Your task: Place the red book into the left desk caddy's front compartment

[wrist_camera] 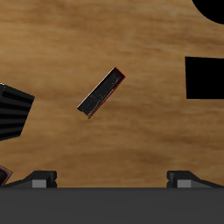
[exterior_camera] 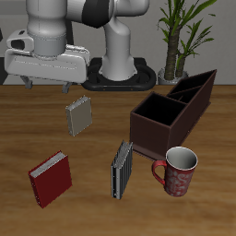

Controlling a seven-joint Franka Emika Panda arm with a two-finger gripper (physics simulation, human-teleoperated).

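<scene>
The red book point(exterior_camera: 49, 178) stands upright on the table near its front edge, white page edges showing. The dark brown left desk caddy point(exterior_camera: 171, 111) stands farther back across the table, its compartments open at the top. My gripper point(exterior_camera: 46, 85) hangs open and empty high above the table's back part, well behind the red book. In the wrist view the two fingertips point(wrist_camera: 39, 178) stand wide apart around my gripper's middle point(wrist_camera: 112, 179). The red book does not show in that view.
A grey book point(exterior_camera: 78, 115) stands on edge near my gripper and shows in the wrist view point(wrist_camera: 102, 92). Another grey book point(exterior_camera: 122, 169) stands between the red book and a red patterned mug point(exterior_camera: 180, 171). A potted plant point(exterior_camera: 180, 37) stands behind the caddy.
</scene>
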